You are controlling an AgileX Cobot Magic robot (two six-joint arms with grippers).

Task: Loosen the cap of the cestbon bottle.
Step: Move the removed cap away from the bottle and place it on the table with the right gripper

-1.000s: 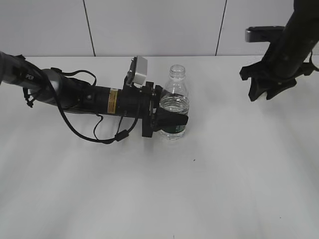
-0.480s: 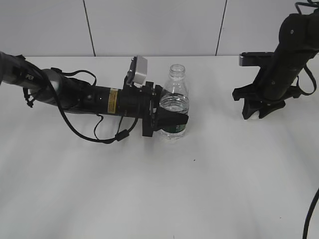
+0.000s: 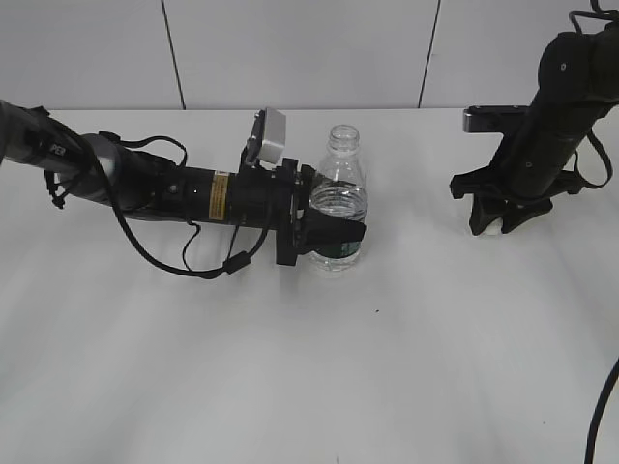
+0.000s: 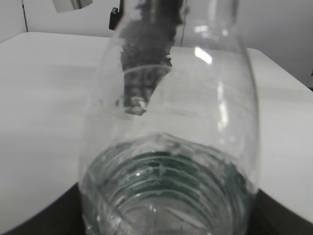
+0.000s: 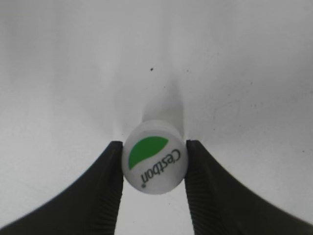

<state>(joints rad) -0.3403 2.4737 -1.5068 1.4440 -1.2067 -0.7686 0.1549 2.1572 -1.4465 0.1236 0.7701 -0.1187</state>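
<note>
The cestbon bottle point(image 3: 340, 166) stands upright mid-table, clear, with a dark green label band low down and an open, uncapped neck. My left gripper point(image 3: 334, 232) reaches in from the left and is shut on its lower body. The bottle point(image 4: 166, 147) fills the left wrist view, with dark fingers at the bottom corners. The cap point(image 5: 154, 157), white with a green mark and "C'estbon" print, sits pinched between the pads of my right gripper point(image 5: 154, 145). That gripper point(image 3: 497, 224) points down at the right, close to the tabletop; whether the cap touches the table I cannot tell.
A white table point(image 3: 406, 367) runs under everything, with a pale panelled wall point(image 3: 309, 48) behind it. The left arm's black cable point(image 3: 184, 261) loops on the table beside the arm. A tiny dark speck point(image 3: 376, 310) lies in front of the bottle.
The right arm has come down and a little left with the cap, from high at the back right to just over the table. The left gripper and bottle have not moved.
</note>
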